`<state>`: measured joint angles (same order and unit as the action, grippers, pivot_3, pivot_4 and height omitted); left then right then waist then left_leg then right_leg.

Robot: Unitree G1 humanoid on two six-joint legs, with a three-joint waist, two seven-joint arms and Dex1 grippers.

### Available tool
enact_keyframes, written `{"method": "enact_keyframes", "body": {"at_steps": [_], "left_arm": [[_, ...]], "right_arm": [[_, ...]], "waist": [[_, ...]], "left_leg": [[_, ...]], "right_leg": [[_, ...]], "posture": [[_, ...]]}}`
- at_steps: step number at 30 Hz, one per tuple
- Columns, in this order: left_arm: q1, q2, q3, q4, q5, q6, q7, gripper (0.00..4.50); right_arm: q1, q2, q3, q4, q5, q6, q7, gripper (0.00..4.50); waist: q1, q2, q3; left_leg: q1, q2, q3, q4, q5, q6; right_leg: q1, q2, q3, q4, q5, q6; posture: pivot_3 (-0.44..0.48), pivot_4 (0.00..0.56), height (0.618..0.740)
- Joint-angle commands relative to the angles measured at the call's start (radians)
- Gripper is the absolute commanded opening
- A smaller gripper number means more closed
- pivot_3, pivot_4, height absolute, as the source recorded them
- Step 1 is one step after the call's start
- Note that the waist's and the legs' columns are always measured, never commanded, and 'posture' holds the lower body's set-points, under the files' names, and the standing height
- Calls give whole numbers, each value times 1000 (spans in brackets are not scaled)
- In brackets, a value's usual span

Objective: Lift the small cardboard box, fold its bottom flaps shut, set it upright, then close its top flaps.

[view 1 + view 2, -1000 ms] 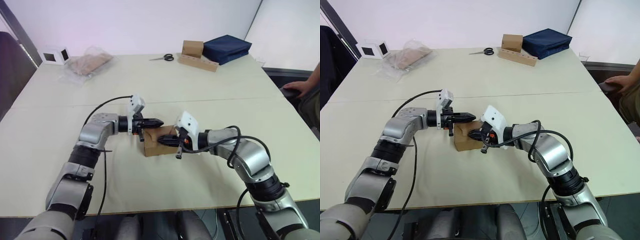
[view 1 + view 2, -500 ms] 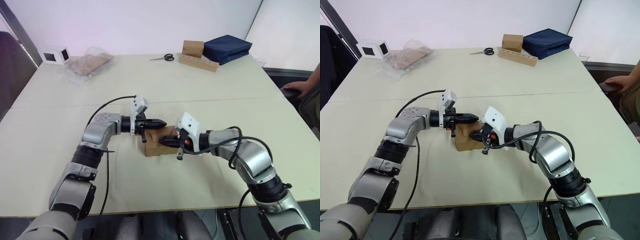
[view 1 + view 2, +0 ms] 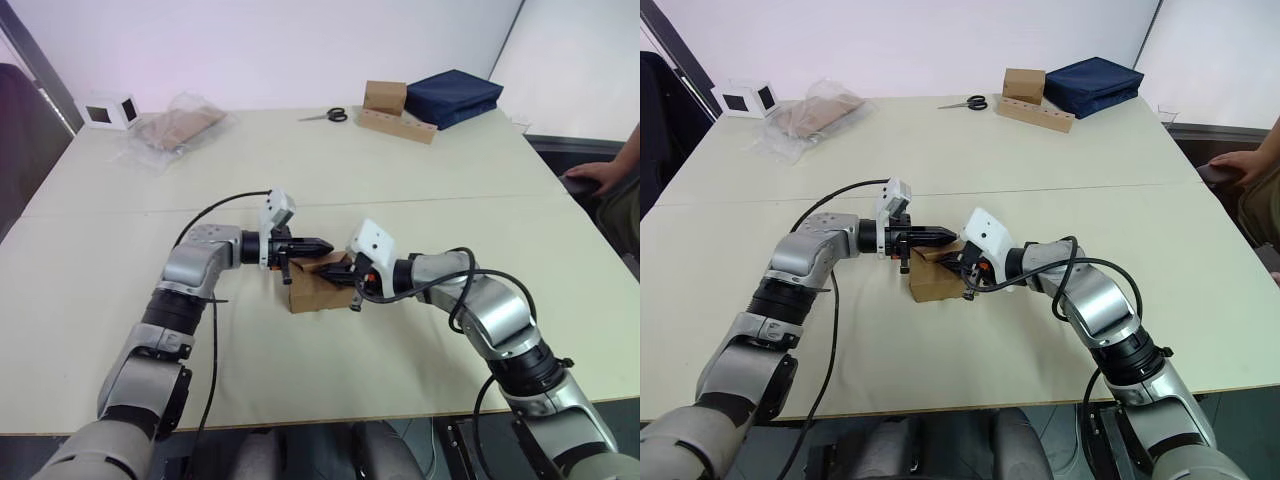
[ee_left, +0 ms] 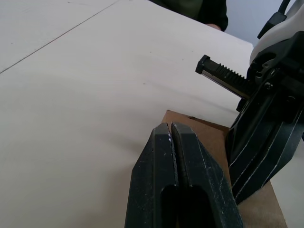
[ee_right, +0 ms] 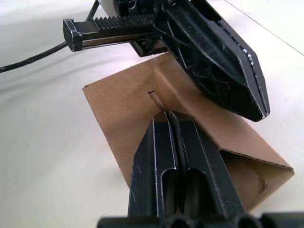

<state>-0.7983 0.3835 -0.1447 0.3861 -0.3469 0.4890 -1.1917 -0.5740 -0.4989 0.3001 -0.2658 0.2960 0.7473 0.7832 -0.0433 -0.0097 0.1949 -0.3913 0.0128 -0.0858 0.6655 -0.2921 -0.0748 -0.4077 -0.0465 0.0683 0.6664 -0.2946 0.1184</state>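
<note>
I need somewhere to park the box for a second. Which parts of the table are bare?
Bare table lies between the left gripper and the plastic bag, and right of the right gripper. The near edge is bare too. Crowded: the far corner with the scissors, brown box on a strip and blue bag, and around the small cardboard box.

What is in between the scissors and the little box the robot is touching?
Nothing but bare table. The left eye view shows only plain tabletop between the scissors and the small cardboard box.
</note>
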Motion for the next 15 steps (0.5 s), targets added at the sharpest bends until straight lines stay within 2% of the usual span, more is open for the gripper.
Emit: {"method": "enact_keyframes", "body": {"at_steps": [1, 5, 15], "left_arm": [[1, 15, 0, -53, 4, -15, -11, 40], [15, 33, -8, -71, 29, -57, -19, 40], [63, 107, 29, -185, -16, -7, -42, 40]], "right_arm": [[-10, -1, -2, 0, -12, -6, 1, 0], [-8, -4, -13, -18, 6, 8, 9, 0], [-14, -26, -79, -47, 62, 57, 26, 0]], "waist": [[0, 0, 0], [0, 0, 0], [0, 0, 0]], "left_leg": [[0, 0, 0, 0, 0, 0], [0, 0, 0, 0, 0, 0], [0, 0, 0, 0, 0, 0]], "right_leg": [[0, 0, 0, 0, 0, 0], [0, 0, 0, 0, 0, 0], [0, 0, 0, 0, 0, 0]], "posture": [[0, 150, 740], [0, 150, 740], [0, 150, 740]]}}
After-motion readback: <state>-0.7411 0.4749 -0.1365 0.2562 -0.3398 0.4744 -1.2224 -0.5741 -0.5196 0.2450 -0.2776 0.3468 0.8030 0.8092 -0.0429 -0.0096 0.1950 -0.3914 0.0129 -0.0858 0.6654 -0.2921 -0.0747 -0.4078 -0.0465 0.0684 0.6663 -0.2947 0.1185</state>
